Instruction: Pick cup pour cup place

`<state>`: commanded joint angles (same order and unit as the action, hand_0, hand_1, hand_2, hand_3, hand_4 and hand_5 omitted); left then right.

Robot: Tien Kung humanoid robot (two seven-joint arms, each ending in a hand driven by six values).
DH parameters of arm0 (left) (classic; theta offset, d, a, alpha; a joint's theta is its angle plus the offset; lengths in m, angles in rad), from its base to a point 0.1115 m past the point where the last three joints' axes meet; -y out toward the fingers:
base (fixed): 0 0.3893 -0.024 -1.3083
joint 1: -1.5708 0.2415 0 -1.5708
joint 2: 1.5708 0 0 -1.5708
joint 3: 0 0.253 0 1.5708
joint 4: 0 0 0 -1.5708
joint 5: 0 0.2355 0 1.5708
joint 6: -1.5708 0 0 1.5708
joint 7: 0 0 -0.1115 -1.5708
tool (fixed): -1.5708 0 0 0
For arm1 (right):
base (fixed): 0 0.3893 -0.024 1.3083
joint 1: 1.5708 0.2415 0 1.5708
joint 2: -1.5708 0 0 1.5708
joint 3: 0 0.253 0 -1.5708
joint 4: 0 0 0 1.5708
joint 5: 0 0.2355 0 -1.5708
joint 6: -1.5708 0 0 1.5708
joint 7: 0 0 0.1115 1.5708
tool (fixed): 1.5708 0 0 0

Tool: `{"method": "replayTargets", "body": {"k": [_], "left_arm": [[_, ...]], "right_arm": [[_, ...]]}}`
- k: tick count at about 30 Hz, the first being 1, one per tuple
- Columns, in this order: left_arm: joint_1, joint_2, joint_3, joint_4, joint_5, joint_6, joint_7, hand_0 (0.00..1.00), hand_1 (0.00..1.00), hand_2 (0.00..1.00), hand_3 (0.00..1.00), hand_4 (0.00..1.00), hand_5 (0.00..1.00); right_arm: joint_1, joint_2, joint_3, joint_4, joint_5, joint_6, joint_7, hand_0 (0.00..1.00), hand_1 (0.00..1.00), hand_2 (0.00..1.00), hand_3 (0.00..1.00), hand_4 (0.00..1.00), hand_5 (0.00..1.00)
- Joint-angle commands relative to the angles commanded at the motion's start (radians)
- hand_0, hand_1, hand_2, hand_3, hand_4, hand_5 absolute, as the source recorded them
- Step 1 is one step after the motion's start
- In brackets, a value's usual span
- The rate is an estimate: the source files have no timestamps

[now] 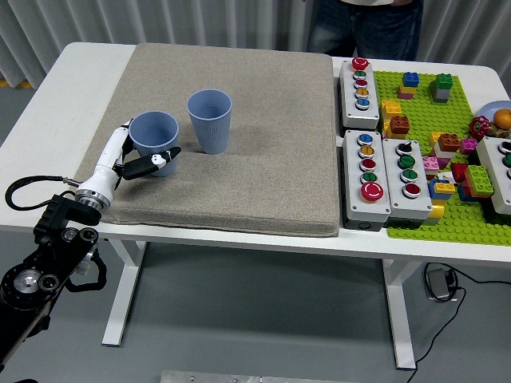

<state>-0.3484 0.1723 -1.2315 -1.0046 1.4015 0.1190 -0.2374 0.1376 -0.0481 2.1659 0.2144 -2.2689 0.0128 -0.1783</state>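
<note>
I count two blue cups: one [154,137] inside my left hand [132,159], and a second [210,120] standing free just beside it. Both stand on one grey mat [263,144], which lies on one white table [48,120]. To my right sit four button boxes: [359,82], [366,175], [407,177] and [501,171], the last cut off by the edge. One green baseplate [415,215] carries many bricks, too jumbled to count.

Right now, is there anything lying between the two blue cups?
No. In the head view, only bare grey mat shows between the cup in the left hand and the other cup.
</note>
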Motion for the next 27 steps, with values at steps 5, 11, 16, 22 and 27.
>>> {"method": "replayTargets", "body": {"k": [5,11,16,22,27], "left_arm": [[-0.001,-0.002,0.004,0.002,-0.011,0.032,-0.008,0.455,0.514,0.613,0.624,0.768,0.168],[0.002,-0.004,0.007,-0.001,-0.011,0.031,-0.013,0.408,0.484,0.547,0.571,0.731,0.111],[0.006,-0.007,0.008,-0.009,-0.007,0.032,-0.017,0.408,0.484,0.547,0.571,0.731,0.111],[0.012,-0.005,-0.003,-0.036,0.015,0.031,-0.013,0.384,0.467,0.524,0.554,0.766,0.155],[-0.002,0.022,-0.026,-0.075,0.092,0.031,-0.008,0.385,0.466,0.52,0.549,0.776,0.161]], "right_arm": [[0.0,0.0,0.0,0.0,0.0,0.001,0.0,0.691,0.659,0.602,0.604,0.019,0.318],[0.0,0.0,0.002,0.0,0.0,0.001,0.0,0.691,0.659,0.602,0.603,0.018,0.318],[-0.001,0.0,0.003,0.0,0.0,0.001,0.0,0.691,0.659,0.602,0.603,0.018,0.318],[-0.001,-0.001,0.004,0.0,0.0,0.001,0.001,0.691,0.659,0.602,0.604,0.019,0.319],[-0.004,-0.002,0.002,-0.001,0.0,0.0,0.0,0.691,0.659,0.602,0.604,0.019,0.318]]}}
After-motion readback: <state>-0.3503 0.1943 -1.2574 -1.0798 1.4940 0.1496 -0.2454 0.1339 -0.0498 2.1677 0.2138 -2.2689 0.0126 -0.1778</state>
